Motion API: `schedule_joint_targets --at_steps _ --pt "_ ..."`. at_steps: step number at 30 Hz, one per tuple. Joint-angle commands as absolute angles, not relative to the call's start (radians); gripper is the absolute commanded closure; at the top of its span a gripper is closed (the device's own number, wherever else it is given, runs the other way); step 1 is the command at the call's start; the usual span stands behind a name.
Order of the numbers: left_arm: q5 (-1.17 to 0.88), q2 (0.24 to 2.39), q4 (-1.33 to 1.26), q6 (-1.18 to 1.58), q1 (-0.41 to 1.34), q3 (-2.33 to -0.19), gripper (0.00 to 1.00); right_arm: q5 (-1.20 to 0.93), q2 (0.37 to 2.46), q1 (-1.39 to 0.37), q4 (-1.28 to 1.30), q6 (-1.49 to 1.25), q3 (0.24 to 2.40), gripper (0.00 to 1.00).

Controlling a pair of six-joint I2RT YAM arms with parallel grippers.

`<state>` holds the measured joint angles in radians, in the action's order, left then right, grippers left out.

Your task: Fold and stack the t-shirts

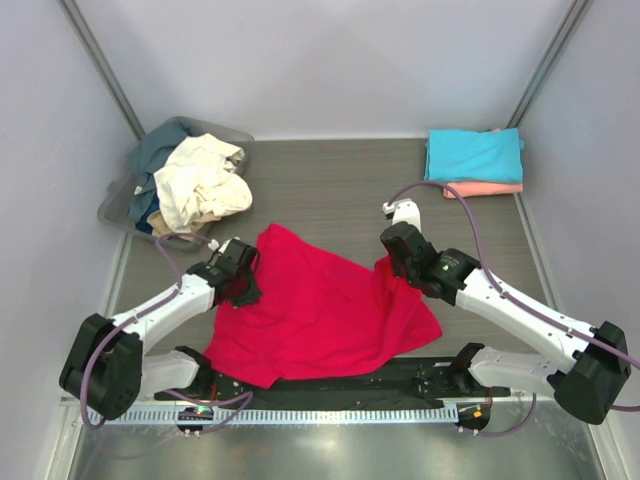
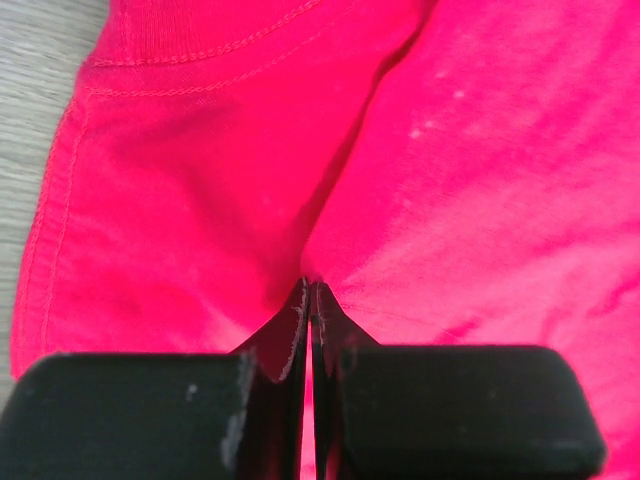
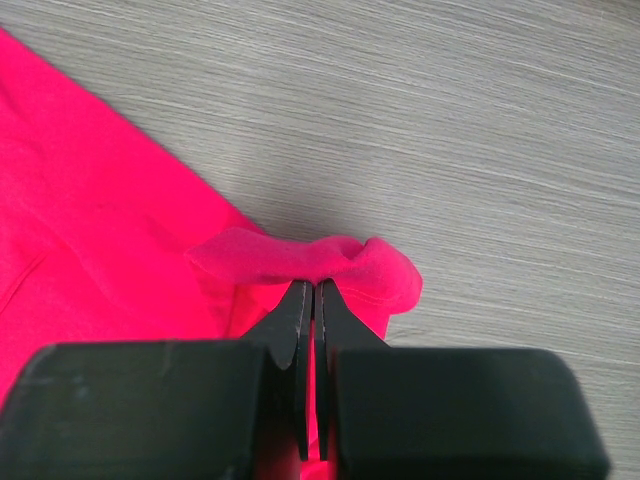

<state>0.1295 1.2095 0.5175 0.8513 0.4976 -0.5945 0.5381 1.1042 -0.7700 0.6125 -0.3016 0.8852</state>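
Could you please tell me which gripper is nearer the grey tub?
Left. The left gripper pinches the red t-shirt close beside the grey tub; the right gripper holds the shirt's opposite edge, farther off.

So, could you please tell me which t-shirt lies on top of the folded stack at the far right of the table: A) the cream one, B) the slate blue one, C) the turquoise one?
C: the turquoise cloth t-shirt lies folded on the salmon pink cloth t-shirt.
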Motion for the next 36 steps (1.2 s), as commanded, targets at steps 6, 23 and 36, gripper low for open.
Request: schedule_joint_targets --at_steps 6,23,36 --pt "0.149 1.049 0.685 0.822 0.503 -0.768 1.0 0.555 1.029 -0.761 0.597 -0.307 0.902 0.99" --pt "0.247 0.821 0.978 0.752 0.503 -1.173 1.0 0.603 0.827 -0.762 0.699 -0.229 1.114 0.99" --pt "0.242 0.678 0.937 0.526 0.502 -1.67 1.0 0.382 0.494 -0.762 0.669 -0.04 1.325 0.99"
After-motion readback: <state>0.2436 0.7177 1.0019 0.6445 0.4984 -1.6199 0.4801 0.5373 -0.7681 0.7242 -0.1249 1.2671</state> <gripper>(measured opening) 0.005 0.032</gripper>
